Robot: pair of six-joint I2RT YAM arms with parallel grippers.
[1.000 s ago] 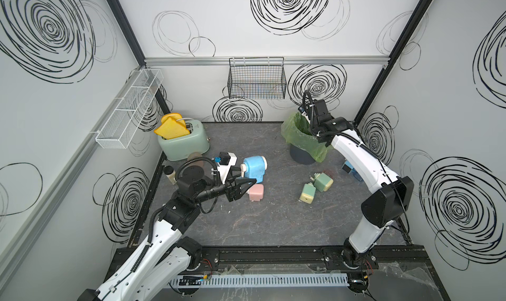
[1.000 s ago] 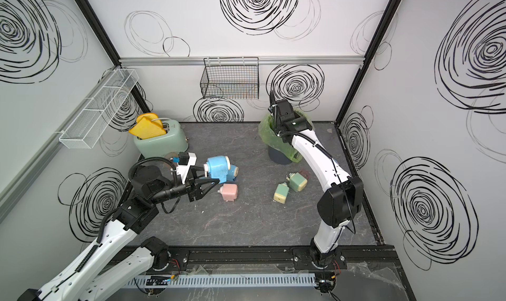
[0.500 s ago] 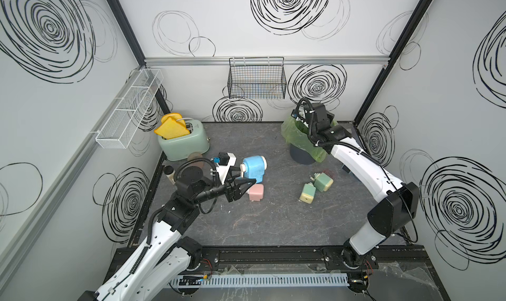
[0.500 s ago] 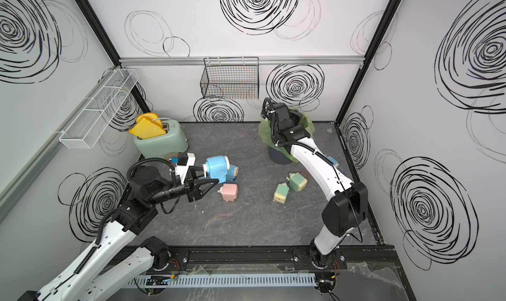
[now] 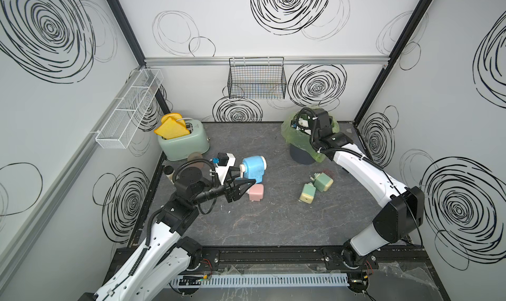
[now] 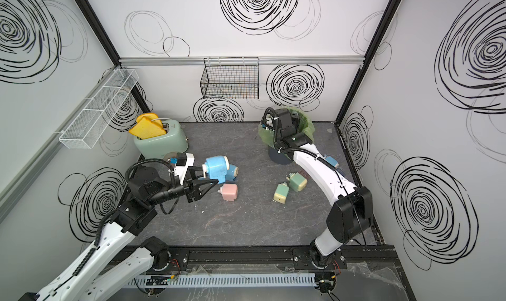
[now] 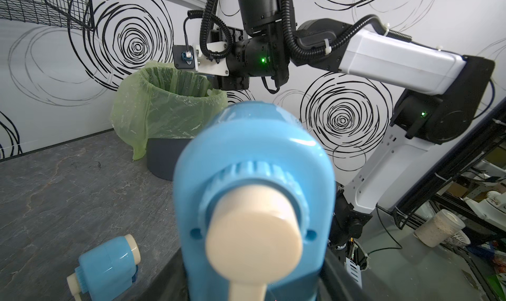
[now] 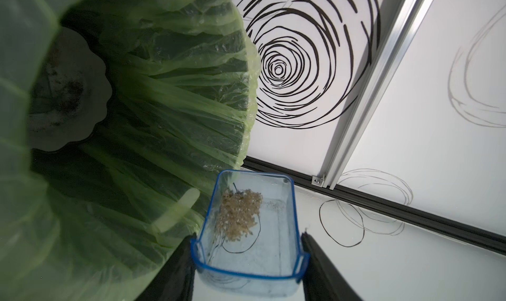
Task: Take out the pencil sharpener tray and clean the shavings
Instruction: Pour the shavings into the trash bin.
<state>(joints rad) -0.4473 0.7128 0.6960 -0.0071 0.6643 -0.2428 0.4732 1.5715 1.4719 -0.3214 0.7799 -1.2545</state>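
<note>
- Holding a clear, blue-rimmed tray (image 8: 276,239) by its two long sides, the right gripper (image 8: 248,235) is seen clenched on it in the right wrist view, one black finger (image 8: 175,269) pressed to each wall.
- The tray is held at the mouth of a dark bin (image 5: 301,157) lined with a green bag (image 8: 153,116), its far end just at the bag's rim.
- The shavings (image 8: 238,216) are found inside the tray as one pale tan clump, gathered toward the far end on the side next to the bag.
- In both top views the right arm is stretched to the back of the table (image 5: 273,225), with its wrist over the bin's opening.
- The left gripper (image 7: 253,280) is closed around a blue sharpener (image 7: 254,160), whose cream crank knob is turned toward the wrist camera.
- That sharpener is held clear of the table.
- A second blue sharpener (image 7: 105,261) is laid on its side on the table, lower than the held one.
- A pink sharpener (image 5: 256,192) is set near the left gripper, and two green sharpeners (image 5: 324,181) lie together toward the right arm.
- A toaster (image 5: 189,145) is placed in the back left corner.
</note>
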